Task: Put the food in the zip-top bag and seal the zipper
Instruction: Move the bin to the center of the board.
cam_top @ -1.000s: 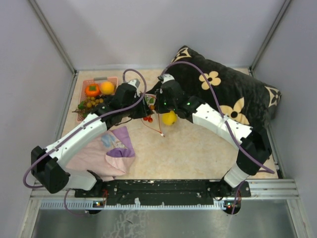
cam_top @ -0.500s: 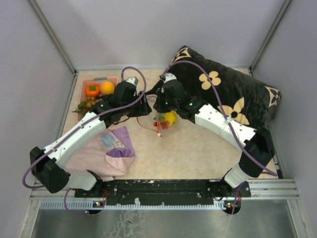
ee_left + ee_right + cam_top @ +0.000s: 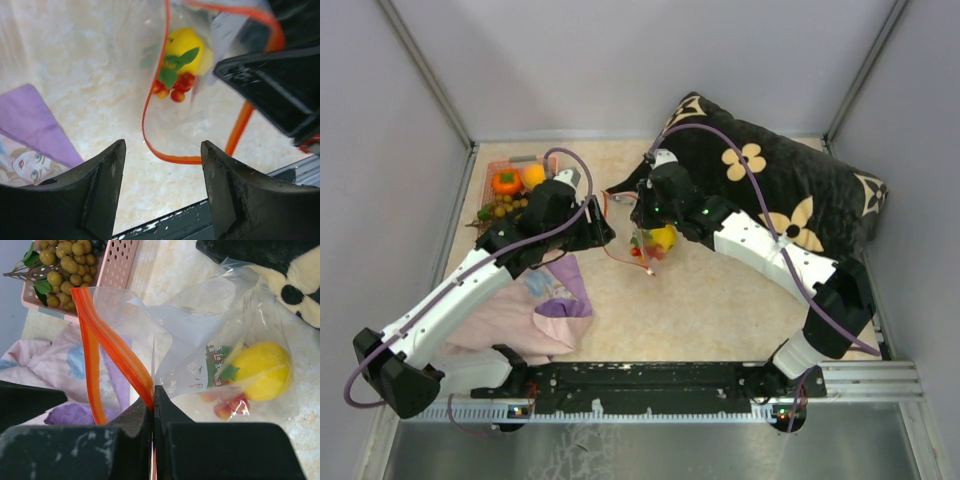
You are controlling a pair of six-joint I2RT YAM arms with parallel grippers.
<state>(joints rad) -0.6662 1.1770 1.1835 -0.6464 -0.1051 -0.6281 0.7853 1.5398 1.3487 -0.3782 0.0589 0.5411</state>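
Note:
The clear zip-top bag [image 3: 650,243] hangs from my right gripper [image 3: 642,218], which is shut on its orange-red zipper strip [image 3: 120,357]. The bag's mouth gapes open in the left wrist view [image 3: 187,115]. Inside lie a yellow round fruit [image 3: 261,371] and small red fruits [image 3: 229,405]. My left gripper [image 3: 599,228] is open and empty, just left of the bag's mouth [image 3: 162,150]. The orange persimmon [image 3: 505,182], an orange round fruit [image 3: 533,176] and olive grapes [image 3: 65,262] sit in the pink basket [image 3: 520,162]. I cannot make out the slider.
A pink-purple folded cloth [image 3: 545,300] lies at the front left, under my left arm. A black pillow with cream flowers [image 3: 790,190] fills the back right, behind the right arm. Grey walls close in the table on three sides.
My left gripper has drawn back to the left, away from the bag. The bag with the yellow and red fruits now hangs from the right gripper alone.

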